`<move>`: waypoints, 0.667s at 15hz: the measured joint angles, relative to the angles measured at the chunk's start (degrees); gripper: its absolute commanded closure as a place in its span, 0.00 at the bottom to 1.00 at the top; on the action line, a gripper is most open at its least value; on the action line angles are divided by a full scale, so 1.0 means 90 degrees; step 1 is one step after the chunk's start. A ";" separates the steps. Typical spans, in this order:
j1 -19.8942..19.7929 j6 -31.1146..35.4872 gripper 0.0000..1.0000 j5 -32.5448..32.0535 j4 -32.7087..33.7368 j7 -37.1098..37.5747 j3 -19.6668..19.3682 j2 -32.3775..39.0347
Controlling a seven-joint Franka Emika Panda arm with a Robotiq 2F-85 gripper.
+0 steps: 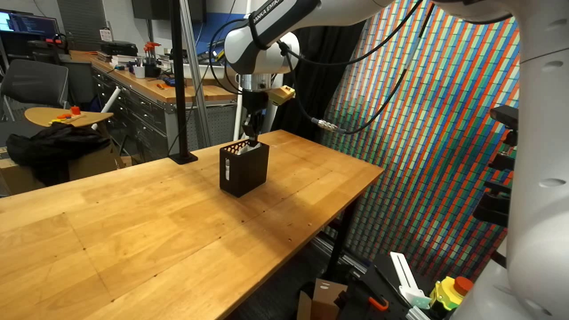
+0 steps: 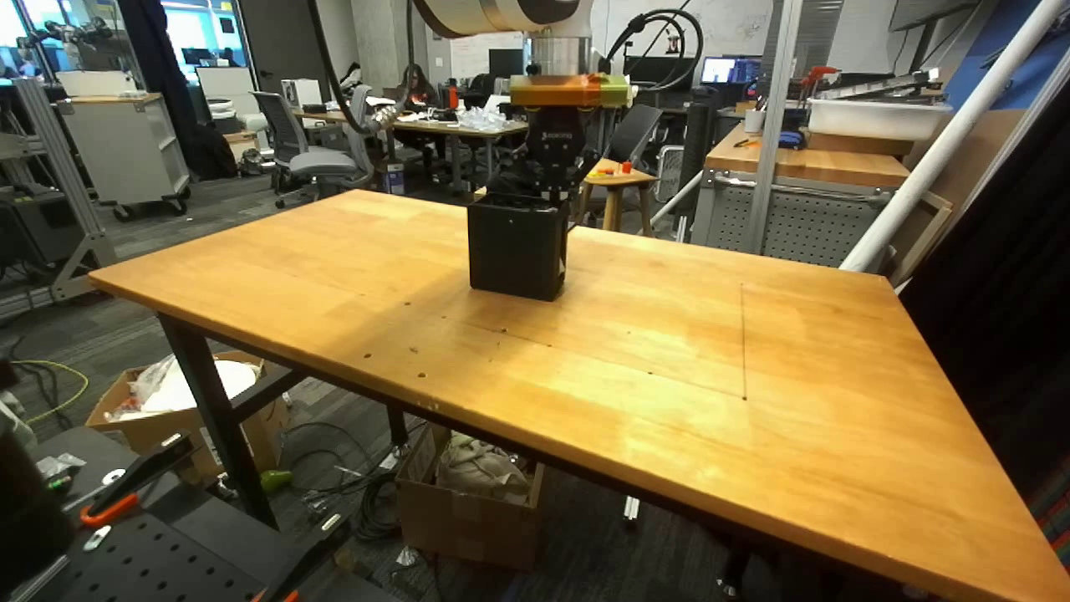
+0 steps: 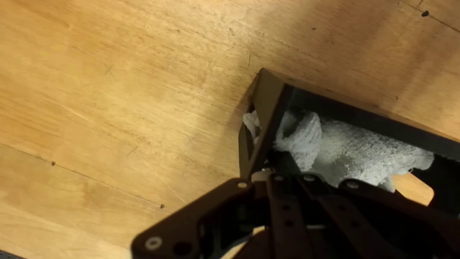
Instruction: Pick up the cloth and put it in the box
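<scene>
Far left in an exterior view: a dark chair, then a small wooden stool with red pieces on top and a black fabric heap before it. Behind, a bench carries a white cup and red-handled tools. Next comes the black post, foot plate at the far edge of my wooden table; it is the upright nearest the box, standing apart from it.

The box sits upright on the table, mouth up. Its slotted short end faces near left, white showing through the slot; from there the long axis runs back and to the right. The cloth is inside, bunched. In the wrist view I see it stretched along the box's length, one fold standing up by the left short wall, a scrap visible through an opening in that wall.

My gripper, hiding part of it, reaches down to the far part of the mouth, jaws pressed together; whether any cloth is caught between them I cannot tell.

Right of it the arm's cable hangs in a loop, apart from the box, before a black curtain and a multicoloured panel. Far right, low: red stop button on a yellow housing, beside the pale arm.
</scene>
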 measured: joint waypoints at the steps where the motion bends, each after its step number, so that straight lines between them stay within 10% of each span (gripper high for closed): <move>1: -0.0005 0.0001 0.99 0.0004 -0.0034 0.0000 0.0000 0.0000; 10: 0.0005 0.0016 0.99 0.0290 -0.0186 0.0000 0.0089 0.0067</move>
